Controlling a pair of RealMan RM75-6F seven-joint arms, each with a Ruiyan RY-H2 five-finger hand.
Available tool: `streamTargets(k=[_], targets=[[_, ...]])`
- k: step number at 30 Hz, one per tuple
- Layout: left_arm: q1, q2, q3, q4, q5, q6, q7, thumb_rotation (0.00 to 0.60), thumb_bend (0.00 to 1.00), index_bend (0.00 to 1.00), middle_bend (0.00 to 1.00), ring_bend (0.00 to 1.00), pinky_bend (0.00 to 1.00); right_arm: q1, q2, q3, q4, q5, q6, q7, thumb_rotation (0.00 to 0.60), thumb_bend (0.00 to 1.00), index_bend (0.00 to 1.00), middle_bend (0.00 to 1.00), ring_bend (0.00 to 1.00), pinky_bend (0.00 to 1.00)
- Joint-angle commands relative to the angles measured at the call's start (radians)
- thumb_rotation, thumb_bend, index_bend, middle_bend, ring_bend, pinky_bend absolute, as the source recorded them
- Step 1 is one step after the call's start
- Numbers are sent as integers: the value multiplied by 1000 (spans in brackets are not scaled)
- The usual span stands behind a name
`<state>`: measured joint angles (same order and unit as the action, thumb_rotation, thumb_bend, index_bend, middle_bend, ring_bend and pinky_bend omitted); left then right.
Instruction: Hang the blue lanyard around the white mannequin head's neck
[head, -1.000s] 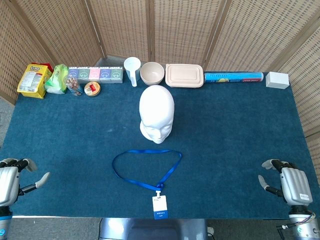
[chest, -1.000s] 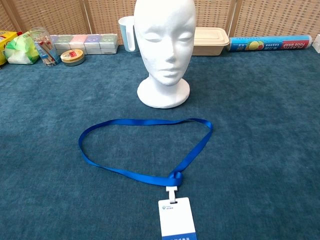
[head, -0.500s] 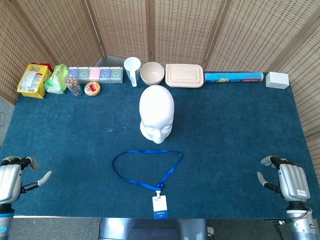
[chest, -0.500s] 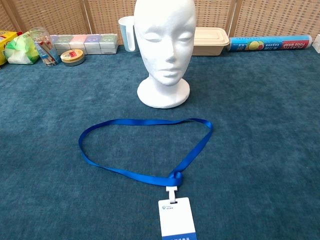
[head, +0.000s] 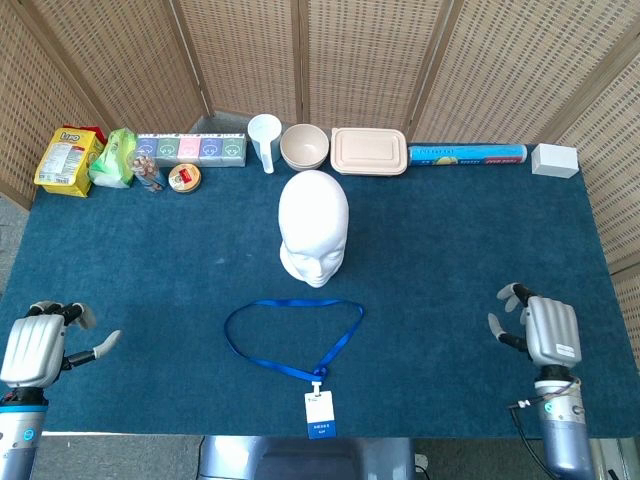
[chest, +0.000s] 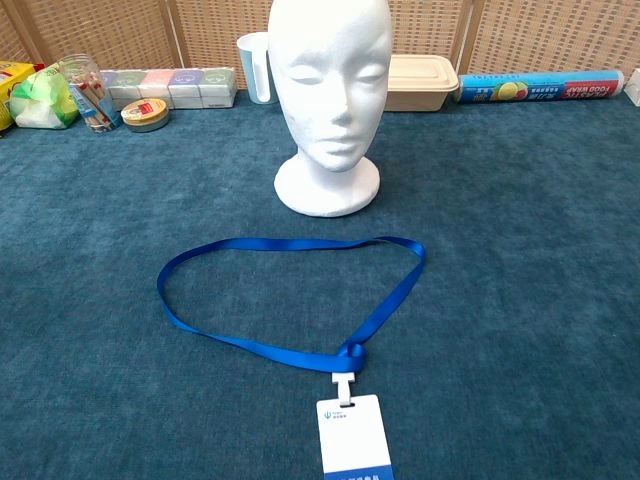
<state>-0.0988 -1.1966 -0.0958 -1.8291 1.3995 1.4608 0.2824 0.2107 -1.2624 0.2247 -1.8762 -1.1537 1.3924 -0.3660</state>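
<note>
- The left hand (head: 38, 347), lower left of the head view, and the right hand (head: 545, 330), lower right, have both crept inward and up the frame over the last second.
- Both hold nothing, fingers spread.
- The blue ribbon lanyard (head: 292, 335) with its white badge lies unmoved on the blue-carpeted desk (head: 470, 250), just in front of the white foam mannequin head (head: 313, 226).
- Reaching appears under way; grasping is not yet begun.
</note>
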Motion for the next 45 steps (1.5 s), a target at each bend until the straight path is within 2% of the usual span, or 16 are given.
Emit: streamTargets(k=[1, 11, 20, 36, 45], targets=[[-12, -8, -9, 15, -13, -13, -1, 191, 164, 559, 579, 498, 314, 39, -49, 21, 11, 42, -4, -73, 493, 376, 420, 596, 752, 839], [-58, -11, -50, 58, -41, -43, -9, 190, 163, 560, 579, 497, 314, 112, -156, 34, -1, 131, -15, -196, 493, 369, 420, 703, 897, 972], [-97, -11, -62, 73, -41, -74, -14, 189, 163, 559, 579, 497, 315, 172, -247, 28, 6, 163, -24, -264, 496, 361, 420, 763, 973, 1000], [-147, -19, -64, 85, -45, -115, -17, 187, 163, 559, 579, 497, 314, 276, -403, 16, 34, 237, -43, -389, 497, 325, 420, 804, 1000, 1000], [-162, -21, -59, 90, -50, -127, -17, 191, 163, 559, 579, 497, 314, 333, -481, 22, 88, 288, -61, -440, 497, 315, 420, 815, 1000, 1000]])
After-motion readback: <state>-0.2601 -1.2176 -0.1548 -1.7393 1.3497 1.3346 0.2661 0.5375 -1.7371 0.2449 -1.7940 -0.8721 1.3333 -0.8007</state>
